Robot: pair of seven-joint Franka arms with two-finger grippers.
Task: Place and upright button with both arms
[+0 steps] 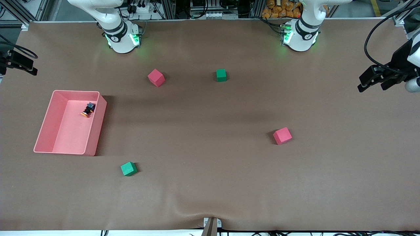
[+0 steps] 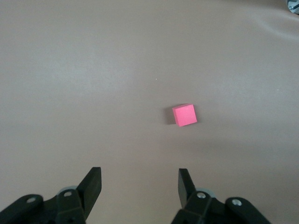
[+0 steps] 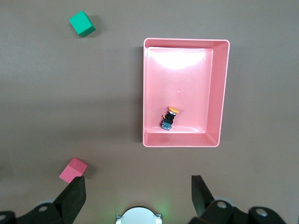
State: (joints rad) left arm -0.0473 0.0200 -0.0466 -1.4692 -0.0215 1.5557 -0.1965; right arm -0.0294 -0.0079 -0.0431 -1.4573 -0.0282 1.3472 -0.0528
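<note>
The button (image 1: 87,110) lies on its side in a pink bin (image 1: 95,127) at the right arm's end of the table, its orange cap toward the front camera. The right wrist view shows the button (image 3: 169,118) in the bin (image 3: 187,43) from high above. My right gripper (image 3: 138,184) hangs open and empty over the table beside its own base, and is at the left edge of the front view. My left gripper (image 1: 371,88) is open and empty above the left arm's end of the table. In its wrist view the left gripper (image 2: 140,179) has only bare table between its fingers.
Two red cubes (image 1: 156,77) (image 1: 282,135) and two green cubes (image 1: 221,75) (image 1: 128,168) lie scattered on the brown table. The left wrist view shows one red cube (image 2: 184,115). The right wrist view shows a green cube (image 3: 82,23) and a red cube (image 3: 73,170).
</note>
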